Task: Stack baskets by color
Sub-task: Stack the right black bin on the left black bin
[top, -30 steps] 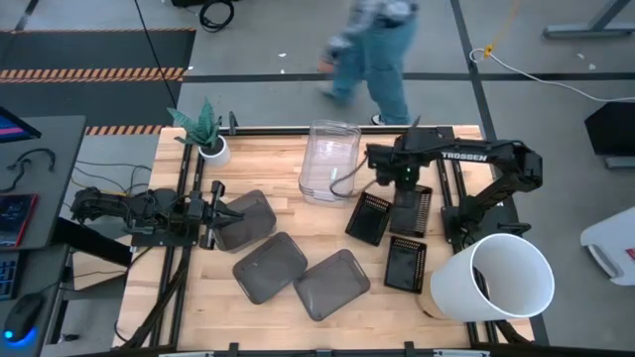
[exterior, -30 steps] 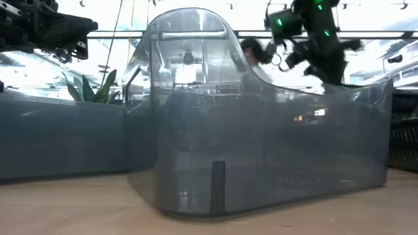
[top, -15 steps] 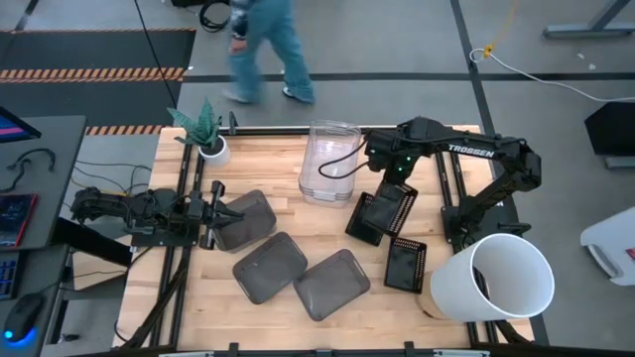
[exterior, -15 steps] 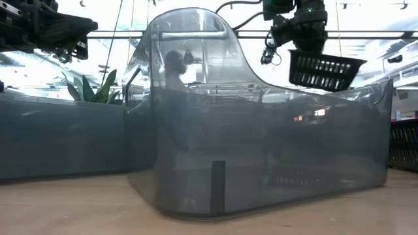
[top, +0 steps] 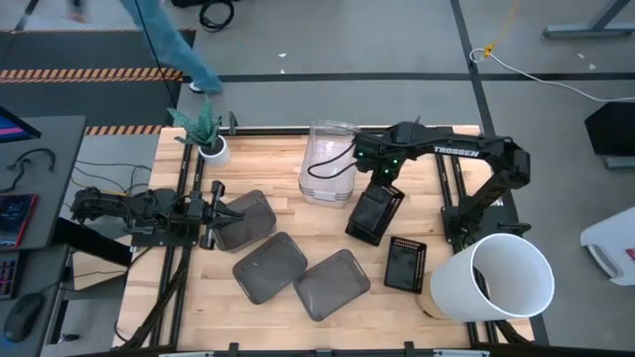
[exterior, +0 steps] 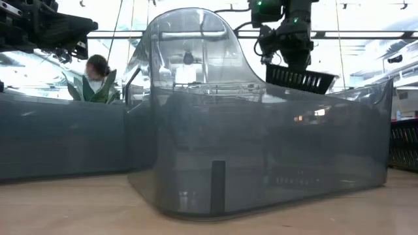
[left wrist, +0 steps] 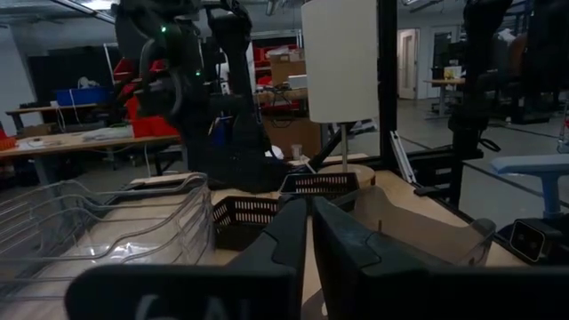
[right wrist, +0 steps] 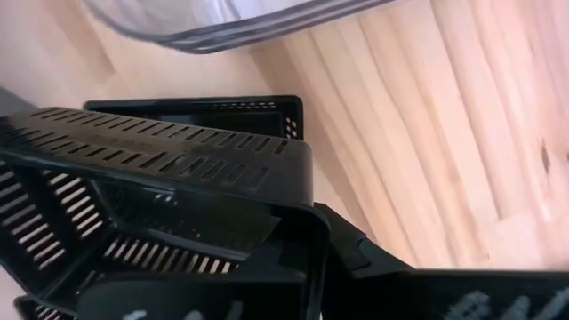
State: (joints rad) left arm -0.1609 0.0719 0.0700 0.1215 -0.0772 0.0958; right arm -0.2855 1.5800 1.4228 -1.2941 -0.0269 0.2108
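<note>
My right gripper [top: 382, 183] is shut on a small black perforated basket [top: 377, 206] and holds it over a second black basket [top: 359, 228] on the table. A third black basket [top: 405, 264] lies nearer the front. Clear baskets [top: 329, 164] stand nested at the far side. Three smoky grey baskets [top: 243, 218], [top: 270, 266], [top: 332, 284] lie apart on the left half. My left gripper [top: 216, 212] is shut and hovers level at the first grey basket's left edge. My right gripper pinches the rim of one end wall [right wrist: 307, 222] of the black basket; one finger [right wrist: 360, 258] is outside the wall and the other is hidden inside. The fingers point down from above. The basket [exterior: 300, 78] hangs tilted below them, clear of the table.
A lamp with a large white shade stands upright at the front right corner. A small plant pot [top: 211, 149] stands at the far left. Bare wood [top: 298, 322] lies along the front edge. In the low view a grey basket [exterior: 261, 150] fills the foreground.
My right gripper has lifted the black basket off the table beside the second black basket. It has carried it toward the table's left, over that second basket. The wrist has rolled, so the basket has turned about and hangs tilted.
</note>
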